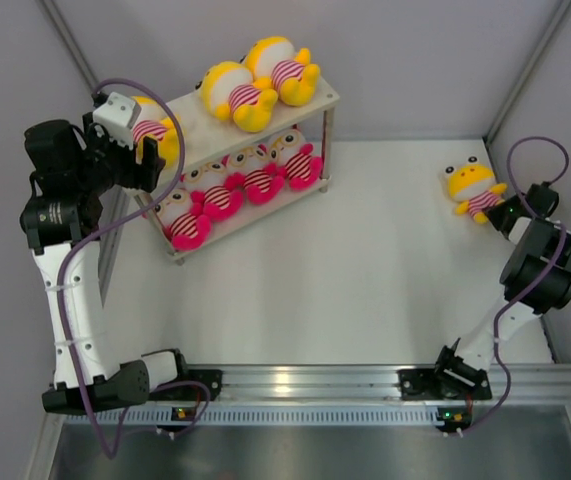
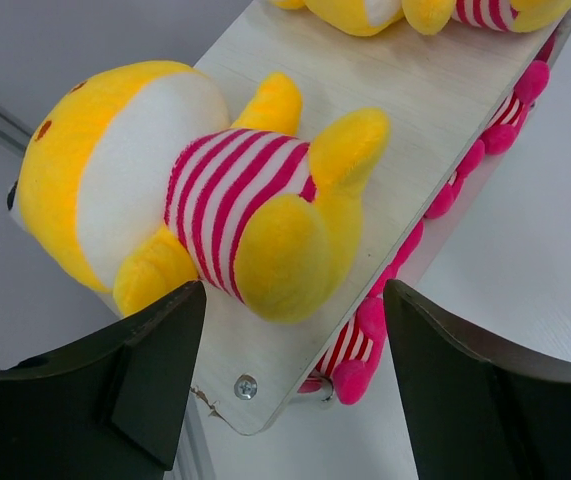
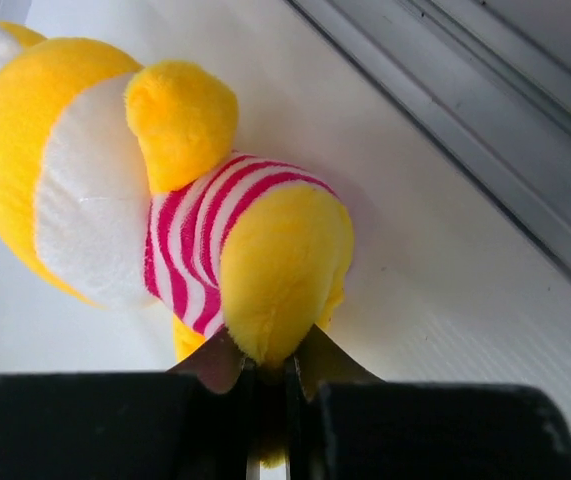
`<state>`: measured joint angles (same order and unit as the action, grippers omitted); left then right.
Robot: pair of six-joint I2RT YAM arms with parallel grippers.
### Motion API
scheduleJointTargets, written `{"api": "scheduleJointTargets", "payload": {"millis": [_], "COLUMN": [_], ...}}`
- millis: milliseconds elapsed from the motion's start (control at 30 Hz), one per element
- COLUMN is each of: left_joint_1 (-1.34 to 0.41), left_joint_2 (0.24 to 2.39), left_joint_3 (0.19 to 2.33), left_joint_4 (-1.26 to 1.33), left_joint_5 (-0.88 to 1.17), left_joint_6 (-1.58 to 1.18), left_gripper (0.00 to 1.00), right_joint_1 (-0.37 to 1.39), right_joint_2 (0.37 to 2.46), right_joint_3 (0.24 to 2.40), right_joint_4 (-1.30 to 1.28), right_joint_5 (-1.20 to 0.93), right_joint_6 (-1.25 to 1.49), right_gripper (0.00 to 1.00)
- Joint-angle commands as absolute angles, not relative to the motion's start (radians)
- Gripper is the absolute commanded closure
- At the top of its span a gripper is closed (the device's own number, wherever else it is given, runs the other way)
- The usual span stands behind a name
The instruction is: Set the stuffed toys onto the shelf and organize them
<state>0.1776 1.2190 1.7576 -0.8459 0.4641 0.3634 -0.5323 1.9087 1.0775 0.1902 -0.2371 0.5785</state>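
Note:
The shelf (image 1: pixel 193 118) stands at the back left. Two yellow stuffed toys (image 1: pixel 257 80) lie at the right of its top board. A third yellow toy (image 2: pixel 195 200) lies on its side at the left end of the board (image 2: pixel 415 90). My left gripper (image 2: pixel 295 350) is open just off that toy, one finger on each side and neither touching it. Several pink toys (image 1: pixel 250 178) sit in a row on the lower tier. At the far right, a yellow toy (image 3: pixel 165 200) lies on the table, and my right gripper (image 3: pixel 270 370) is shut on its foot.
The white table (image 1: pixel 365 260) runs from the shelf to the right wall. A grey wall rail (image 3: pixel 465 120) passes close beside the right toy. The left arm (image 1: pixel 65 200) stands next to the shelf's left end, by the left wall.

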Motion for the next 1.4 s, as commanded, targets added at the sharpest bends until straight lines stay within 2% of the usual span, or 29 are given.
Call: {"api": "scheduleJointTargets", "payload": {"millis": [0,333,433,600,800,933,1100,1200,1367], "left_joint_1": [0.176,0.176,0.176,0.176,0.175,0.175,0.175,0.173,0.172], "left_joint_2": [1.183,1.173,1.164,1.154,1.144,1.128,1.108,1.1,1.097], "left_joint_3": [1.801,1.812,1.81,1.816,1.832,1.833,1.812,1.798,1.787], "left_joint_4": [-0.877,-0.884,-0.882,-0.882,-0.882,-0.882,-0.882,-0.882,-0.882], "left_joint_5": [0.483,0.459,0.466,0.512,0.543,0.549,0.537,0.529,0.525], "left_joint_6": [0.362,0.394,0.399,0.402,0.394,0.397,0.411,0.417,0.428], "left_gripper": [0.21,0.16,0.16,0.15,0.15,0.15,0.15,0.15,0.15], "right_joint_1": [-0.534,-0.459,-0.364,-0.074,0.354,0.605,0.748,0.796,0.868], "right_joint_2": [1.812,1.382,1.216,1.127,1.27,1.493,1.722,1.833,1.888], "right_joint_3": [1.035,0.979,1.04,1.205,1.493,1.69,1.961,2.029,2.106], "right_joint_4": [0.207,0.115,0.083,0.077,0.155,0.17,0.13,0.121,0.095], "right_joint_5": [-0.27,-0.252,-0.192,-0.008,0.217,0.253,0.294,0.307,0.348], "right_joint_6": [0.617,0.906,0.957,1.018,1.025,1.046,1.115,1.183,1.172], "right_gripper": [1.0,1.0,1.0,1.0,1.0,1.0,1.0,1.0,1.0]}}
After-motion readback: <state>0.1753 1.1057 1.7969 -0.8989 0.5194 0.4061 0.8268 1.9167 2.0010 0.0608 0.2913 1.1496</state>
